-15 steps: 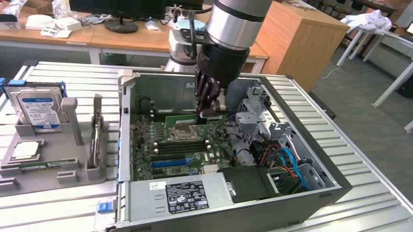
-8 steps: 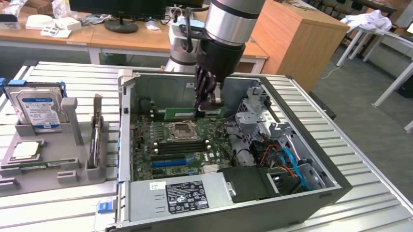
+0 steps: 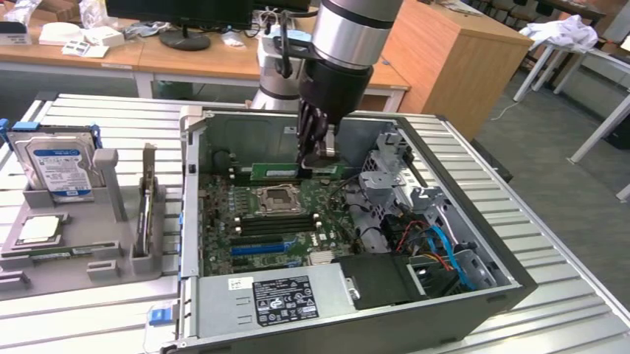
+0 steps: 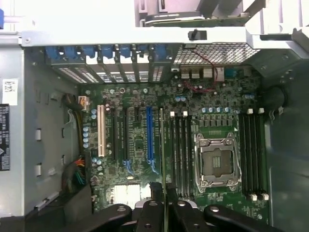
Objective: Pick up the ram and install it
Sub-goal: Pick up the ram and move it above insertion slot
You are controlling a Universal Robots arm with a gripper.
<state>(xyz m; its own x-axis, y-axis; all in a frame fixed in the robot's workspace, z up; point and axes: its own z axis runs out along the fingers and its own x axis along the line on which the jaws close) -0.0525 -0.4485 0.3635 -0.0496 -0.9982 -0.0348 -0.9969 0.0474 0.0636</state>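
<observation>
Above mobo [image 3: 218,208], fingers [image 3: 318,153] clamping ram [image 3: 279,171]

1. Wooden desks [image 3: 197,66] at back w/ dark monitor [image 3: 177,11], white boxes [image 3: 94,37].
2. Tall wood cabinet [image 3: 462,59], exterior view's right.
3. Grey floor [image 3: 561,125]; white-legged table [image 3: 539,66] w/ crumpled white cloth [image 3: 561,31].
4. Slatted metal bench [image 3: 99,110] in fgd.

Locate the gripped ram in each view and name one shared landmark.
Exterior view: ram under the gripper, inside the case, just beyond the CPU socket.
Wrist view: ram edge-on in the gripper, alongside the memory slots.
Shared landmark: the CPU socket.
</observation>
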